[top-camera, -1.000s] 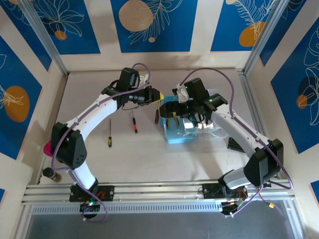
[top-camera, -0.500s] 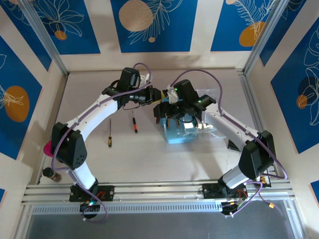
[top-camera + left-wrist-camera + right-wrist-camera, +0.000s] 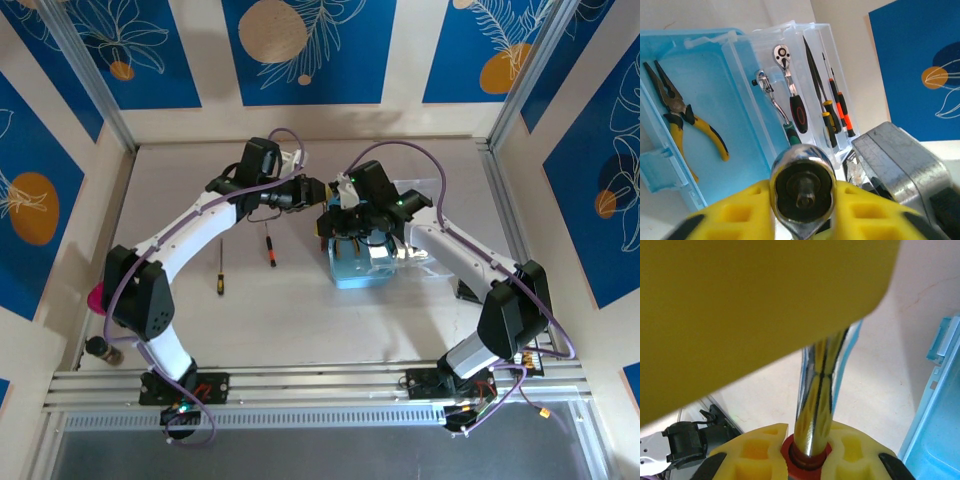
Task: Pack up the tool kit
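Observation:
The light-blue tool kit case (image 3: 362,262) lies open mid-table. In the left wrist view its blue half (image 3: 705,80) holds yellow-handled pliers (image 3: 685,117), and the clear half (image 3: 805,60) holds several tools. Above the case's far left corner the two grippers meet on one chrome ratchet wrench. My left gripper (image 3: 802,200) is opening around its round head (image 3: 802,187). My right gripper (image 3: 807,452) is shut on the red collar (image 3: 790,454) below the chrome shaft (image 3: 820,390). A red-and-black screwdriver (image 3: 268,244) and a yellow-and-black screwdriver (image 3: 221,267) lie on the table left of the case.
A pink object (image 3: 96,296) and a brown bottle (image 3: 100,350) sit at the table's left edge by the left arm's base. A small black piece (image 3: 470,290) lies right of the case. Aluminium rails (image 3: 320,385) run along the near edge.
My right arm moved a little left beside the left gripper, and its jaws went from wide open to shut on the wrench. The left arm stayed nearly in place.

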Tool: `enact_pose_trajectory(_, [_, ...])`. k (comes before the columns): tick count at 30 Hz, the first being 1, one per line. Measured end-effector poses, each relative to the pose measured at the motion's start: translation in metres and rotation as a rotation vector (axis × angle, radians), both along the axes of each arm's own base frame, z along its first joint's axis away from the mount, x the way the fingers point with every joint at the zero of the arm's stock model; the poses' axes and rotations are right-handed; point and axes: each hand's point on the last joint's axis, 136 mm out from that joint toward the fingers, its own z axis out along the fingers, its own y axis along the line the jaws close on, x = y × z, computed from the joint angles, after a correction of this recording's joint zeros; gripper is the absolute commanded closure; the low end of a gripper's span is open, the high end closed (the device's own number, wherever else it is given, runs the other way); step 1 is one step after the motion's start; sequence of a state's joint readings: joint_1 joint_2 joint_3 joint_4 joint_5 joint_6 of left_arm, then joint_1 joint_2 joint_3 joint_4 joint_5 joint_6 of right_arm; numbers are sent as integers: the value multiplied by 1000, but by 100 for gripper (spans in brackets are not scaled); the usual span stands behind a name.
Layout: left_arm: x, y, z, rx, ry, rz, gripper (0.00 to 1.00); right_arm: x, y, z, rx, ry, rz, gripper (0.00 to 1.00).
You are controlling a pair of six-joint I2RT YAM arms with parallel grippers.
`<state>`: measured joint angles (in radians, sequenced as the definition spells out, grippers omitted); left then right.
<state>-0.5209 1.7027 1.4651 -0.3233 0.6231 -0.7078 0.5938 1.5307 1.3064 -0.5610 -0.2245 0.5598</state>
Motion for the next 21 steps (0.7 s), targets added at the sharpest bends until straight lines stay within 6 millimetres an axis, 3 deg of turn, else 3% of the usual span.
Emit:
enact_pose_trajectory(6, [1,13,-6,58,-5,-1,0,-3,-21,1,-23,-6,-24,100])
enact_pose_trajectory(10, [8,31,-5,90,-20,25,0,-10,-40,-5,-49,9,-42,100])
enact_pose_trajectory(16, [26,87,-14,202,-23,139,0,-20,-74,-21,-147,39,-68,100])
enact_pose_trajectory(21, [23,133,-31,399,-20,222,0,-18,-109,-33,-262,45,-107,100])
